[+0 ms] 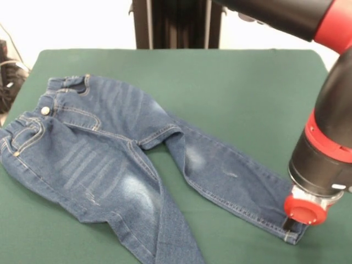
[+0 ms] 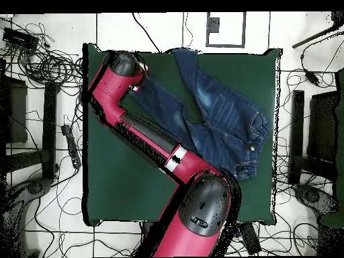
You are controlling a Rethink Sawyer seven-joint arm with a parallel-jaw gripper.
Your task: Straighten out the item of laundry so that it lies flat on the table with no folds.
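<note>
The item of laundry, a small pair of blue jeans (image 1: 99, 154), lies on the green table (image 1: 247, 82) with its waistband and brass button at the left. One leg runs right to its cuff (image 1: 294, 234). The other leg runs down past the picture's lower edge, with a crease along its thigh. My gripper (image 1: 290, 223) is down at the right cuff, touching or just above the denim, and its state does not show. From overhead the jeans (image 2: 222, 114) lie at the table's (image 2: 121, 181) upper right, and the arm's wrist (image 2: 124, 67) hides the end of one leg.
From overhead, the arm's (image 2: 154, 138) red and black links stretch diagonally across the table from the base (image 2: 205, 205). Cables (image 2: 40, 60) and black stands (image 2: 50, 127) lie on the floor around the table. One jeans leg reaches the table's upper edge.
</note>
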